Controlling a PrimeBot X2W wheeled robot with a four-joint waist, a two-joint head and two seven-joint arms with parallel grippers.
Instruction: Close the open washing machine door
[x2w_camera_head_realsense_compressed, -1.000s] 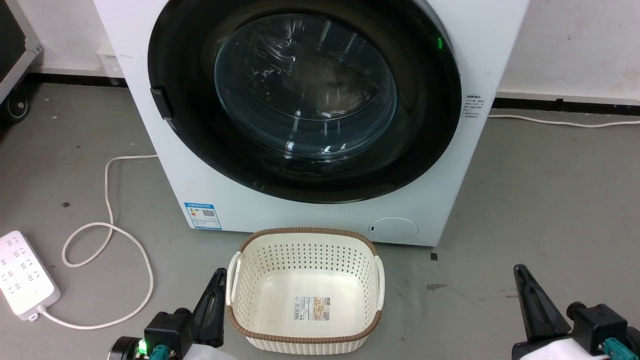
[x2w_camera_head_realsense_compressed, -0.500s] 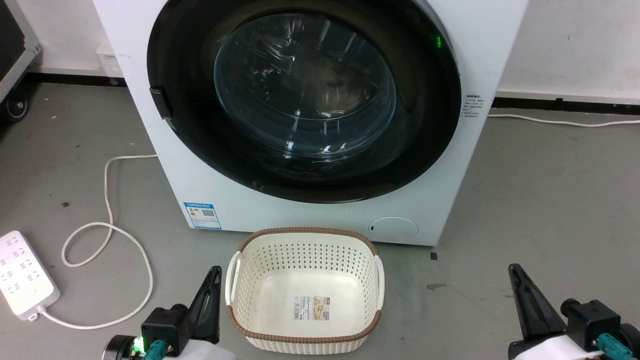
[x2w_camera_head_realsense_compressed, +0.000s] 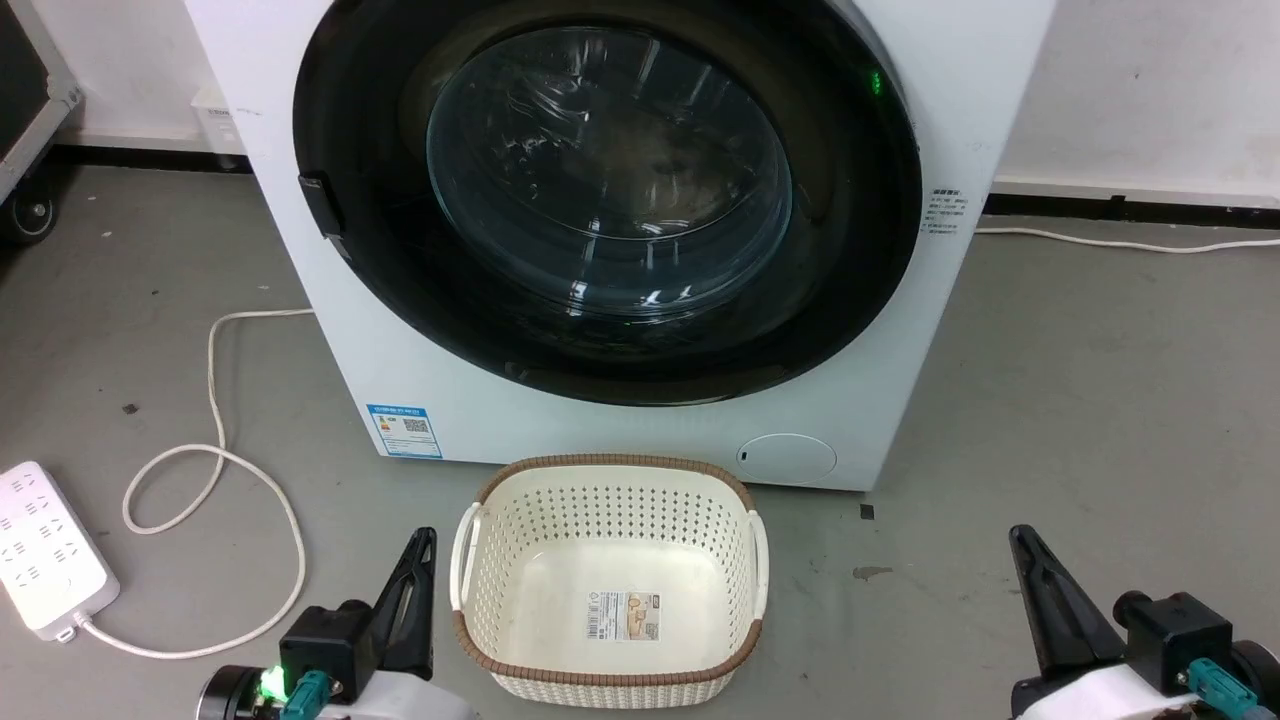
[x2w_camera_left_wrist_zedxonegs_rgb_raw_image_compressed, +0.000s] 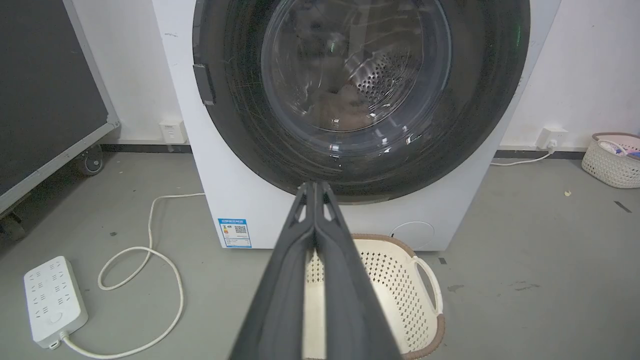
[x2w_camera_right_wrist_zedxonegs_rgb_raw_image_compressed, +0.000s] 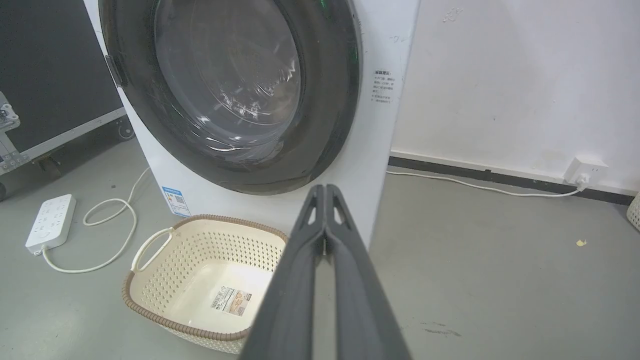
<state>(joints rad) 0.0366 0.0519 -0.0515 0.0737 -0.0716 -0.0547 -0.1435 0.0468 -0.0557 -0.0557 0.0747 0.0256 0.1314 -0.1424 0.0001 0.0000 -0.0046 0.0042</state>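
Little has changed over the last second: in the head view both arms have slid a little toward the left of the frame, and nothing else has moved. The left pincer sits at the lower left, just beside the basket without touching it; the right pincer sits at the lower right over bare floor. Both are well apart from the door. In the left wrist view the left pincer has its two fingers pressed together at the tips with nothing between them, and the right wrist view shows the same of the right pincer. The door fills the upper middle of the head view and lies flat against the front of the washer, its black rim even with the white panel all round and no gap showing at the catch on the left edge. It has looked the same in each of the last pictures. My reading is that the closing is already done and the arms are only drifting at rest, away from the work. Whether the latch has truly caught cannot be told from here. The basket stands on the floor below the door, clear of it.
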